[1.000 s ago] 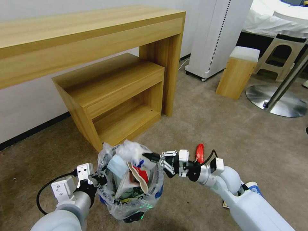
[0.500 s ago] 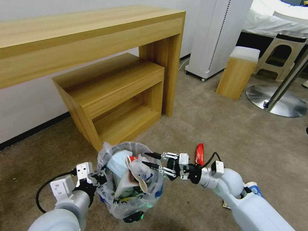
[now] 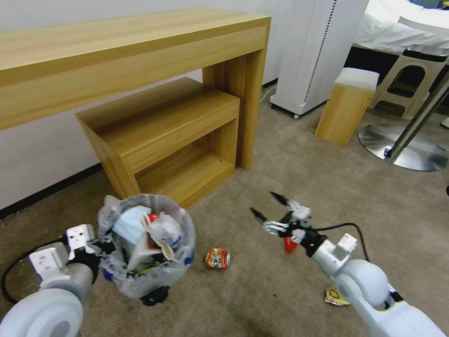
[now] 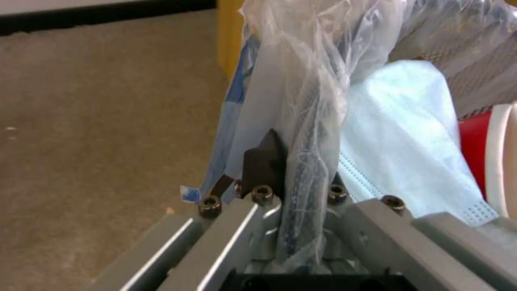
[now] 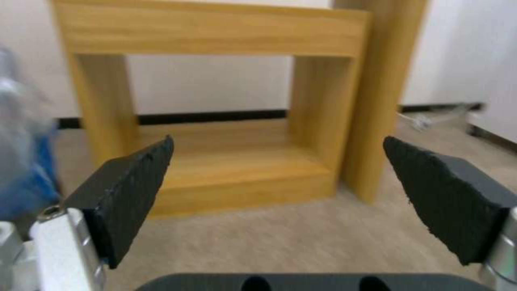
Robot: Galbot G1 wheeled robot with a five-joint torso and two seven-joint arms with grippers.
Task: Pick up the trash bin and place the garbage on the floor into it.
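Trash bin: round, crinkly liner pinched by left claw.

Left gripper is clamped low at the robot's left, while right gripper reaches forward, jaws spread wide

The floor carries an orange drink can and a yellow wrapper.

A furnished room, like a hotel room or bedroom. Beige short-pile carpet covers the floor. A long wooden desk stands along the white wall at the far left, a low open shelf unit tucked beneath it. Far right are a white tower appliance, a small padded wooden stool and white bedding.
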